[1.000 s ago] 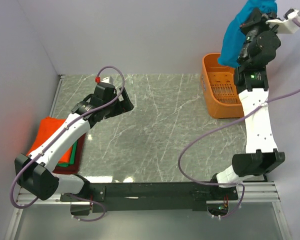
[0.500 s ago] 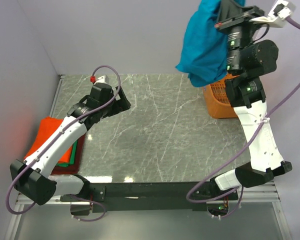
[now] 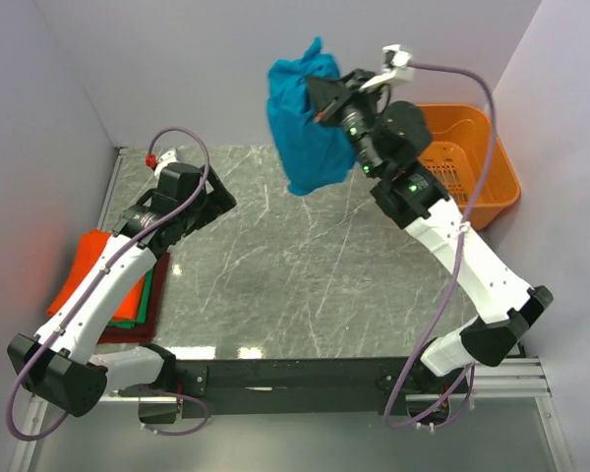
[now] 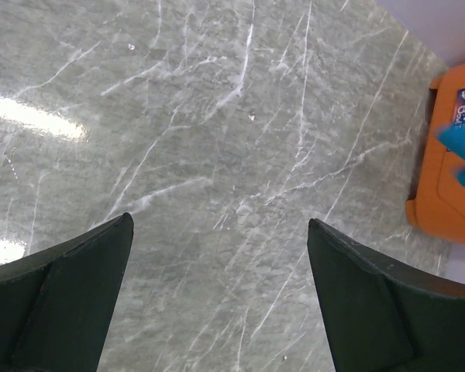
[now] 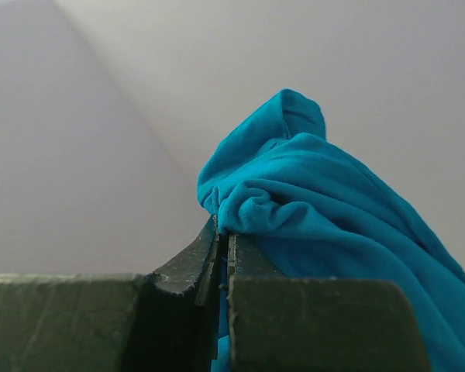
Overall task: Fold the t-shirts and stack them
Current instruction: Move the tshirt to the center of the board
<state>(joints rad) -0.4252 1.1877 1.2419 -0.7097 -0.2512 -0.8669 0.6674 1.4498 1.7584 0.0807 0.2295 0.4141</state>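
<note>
My right gripper [image 3: 320,93] is shut on the teal-blue t-shirt [image 3: 303,128], which hangs bunched high above the back of the table; in the right wrist view the cloth [image 5: 325,201] bulges out past the closed jaws. A stack of folded t-shirts lies at the table's left edge, bright orange [image 3: 96,258] on top, green [image 3: 141,303] and dark red [image 3: 133,329] under it. My left gripper [image 3: 216,202] is open and empty above the bare table, right of the stack; its fingers [image 4: 70,287] stand wide apart.
An orange plastic basket [image 3: 472,157] stands at the back right, and also shows in the left wrist view [image 4: 449,155]. The grey marble table [image 3: 305,275] is walled at the back and both sides. Purple cables loop from both arms.
My right arm has swung left from above the basket, carrying the teal-blue t-shirt over the back middle of the table. My left gripper has shifted slightly left.
</note>
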